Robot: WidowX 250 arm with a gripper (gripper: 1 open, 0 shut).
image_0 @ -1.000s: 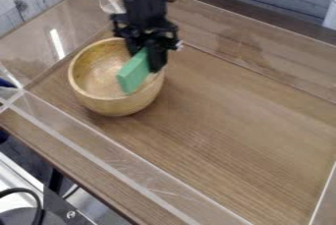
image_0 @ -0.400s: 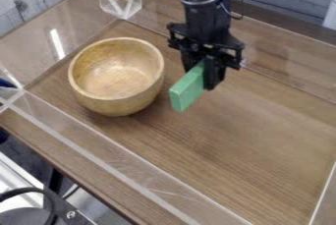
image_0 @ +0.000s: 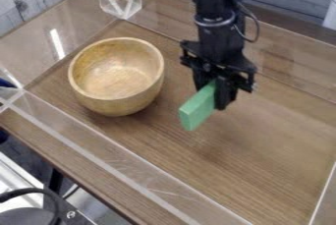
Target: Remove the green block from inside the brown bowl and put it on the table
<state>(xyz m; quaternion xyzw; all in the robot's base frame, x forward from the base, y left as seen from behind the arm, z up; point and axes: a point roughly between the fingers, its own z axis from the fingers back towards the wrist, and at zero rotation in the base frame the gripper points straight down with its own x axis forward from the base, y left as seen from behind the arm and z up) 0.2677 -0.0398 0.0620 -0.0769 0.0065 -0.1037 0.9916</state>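
The green block (image_0: 198,107) is out of the brown bowl (image_0: 117,76) and hangs from the fingers (image_0: 206,88), to the right of the bowl as the camera sees it. The fingers are closed on its upper end, with the block tilted and its lower end pointing towards the near side of the picture. Whether that lower end touches the worktop (image_0: 234,169) or is just above it, I cannot tell. The step in hand, as I judge it, is the setting down: the lift out of the bowl looks done, the release does not. The next move calls for easing the block down beside the bowl until the wood bears it, then parting the fingers and rising straight up. Let go at this slant, it could topple or slide, though being flat it should settle readily on a broad face. The bowl stands upright, its pale inside showing nothing in it.
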